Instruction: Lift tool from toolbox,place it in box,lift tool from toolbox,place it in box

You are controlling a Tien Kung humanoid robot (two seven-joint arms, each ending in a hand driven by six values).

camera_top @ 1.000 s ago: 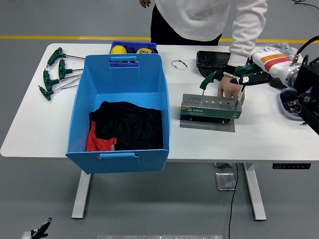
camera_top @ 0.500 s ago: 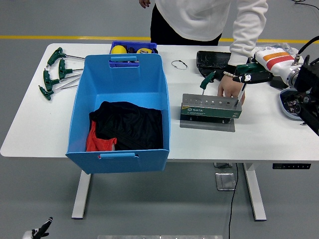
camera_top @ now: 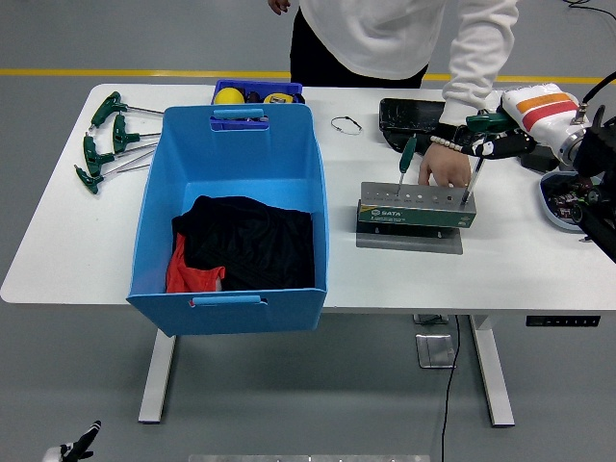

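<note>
The right hand [camera_top: 493,144] appears closed on the green handle of a tool [camera_top: 472,173] whose shaft stands in the right end of the toolbox [camera_top: 415,213], a person's hand [camera_top: 445,169] resting behind the toolbox, the blue box [camera_top: 231,217] left of it on the surface [camera_top: 500,269].

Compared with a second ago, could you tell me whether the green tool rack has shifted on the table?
Yes. The tool rack has slid slightly right, further from the blue bin, and sits more level.

The person [camera_top: 404,34] is cut off by the top edge. The right hand [camera_top: 496,135] is closed on the green handle; its arm leaves the right edge.
</note>
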